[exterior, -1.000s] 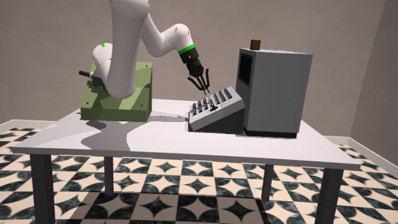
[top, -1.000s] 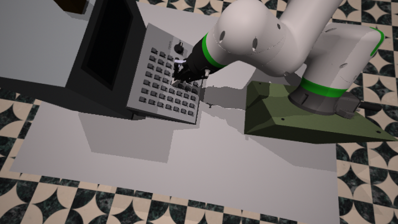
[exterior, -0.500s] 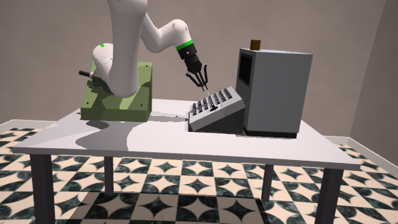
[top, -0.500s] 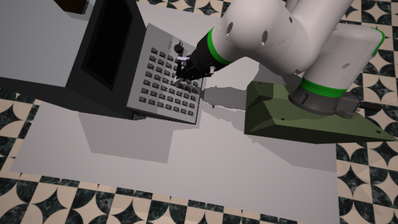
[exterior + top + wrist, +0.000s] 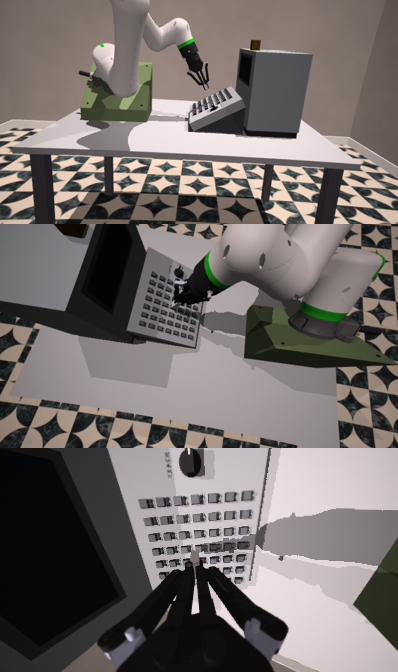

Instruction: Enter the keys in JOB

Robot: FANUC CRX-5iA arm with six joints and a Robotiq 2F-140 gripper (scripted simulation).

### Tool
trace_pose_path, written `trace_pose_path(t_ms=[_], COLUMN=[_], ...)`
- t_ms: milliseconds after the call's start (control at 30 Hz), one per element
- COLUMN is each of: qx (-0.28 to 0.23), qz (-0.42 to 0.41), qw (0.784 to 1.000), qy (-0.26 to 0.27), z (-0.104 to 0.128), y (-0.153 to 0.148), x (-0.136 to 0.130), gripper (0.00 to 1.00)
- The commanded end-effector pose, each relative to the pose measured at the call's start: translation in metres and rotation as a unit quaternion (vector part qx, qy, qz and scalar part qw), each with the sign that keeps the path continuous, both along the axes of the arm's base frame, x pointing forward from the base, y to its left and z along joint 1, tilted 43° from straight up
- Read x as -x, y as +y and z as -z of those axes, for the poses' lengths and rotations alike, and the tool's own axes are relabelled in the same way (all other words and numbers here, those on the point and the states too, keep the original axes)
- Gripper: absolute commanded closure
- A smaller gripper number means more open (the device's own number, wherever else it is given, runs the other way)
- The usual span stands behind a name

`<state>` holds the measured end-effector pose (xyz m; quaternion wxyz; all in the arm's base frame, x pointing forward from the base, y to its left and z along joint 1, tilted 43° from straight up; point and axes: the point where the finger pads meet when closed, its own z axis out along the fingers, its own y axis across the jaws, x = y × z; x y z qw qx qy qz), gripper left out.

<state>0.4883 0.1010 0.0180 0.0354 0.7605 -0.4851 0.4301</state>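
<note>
Top view: my end effector (image 5: 178,300) is closed on a small, pale, thin piece that sticks out past the fingertips, over the middle of the keypad (image 5: 167,304) on the sloped console in front of the machine (image 5: 105,265). The selector (image 5: 178,272) sits at the panel's upper edge, just beyond my wrist. Risk: my own wrist covers several keys here, so a slightly off descent lands on a neighbour key and I wouldn't see it from above.

Exterior view: fingertips (image 5: 206,86) hang above the panel, apart from it, not touching. The console (image 5: 217,111) stands on the counter (image 5: 167,139) against the machine. The keys are packed tight, so a tilted approach could clip two at once. Key labels are far too small to read here.

Wrist view: the selector (image 5: 190,462) knob is cut off by the top edge; the printed word beside it looks like TEACH, but it's blurred, so I can't confirm where the pointer stands. If it's in TEACH, a press now is useful: it lights the key that the machine enters. No key looks lit. Names under the keys are unreadable, and my fingers hide the lower rows.
</note>
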Motion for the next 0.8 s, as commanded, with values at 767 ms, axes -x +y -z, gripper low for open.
trace_pose_path(t_ms=[767], qx=[-0.001], qz=[0.000], qw=[1.000], qy=[-0.001], z=[0.003], y=[0.048], x=[-0.046], gripper=[1.00])
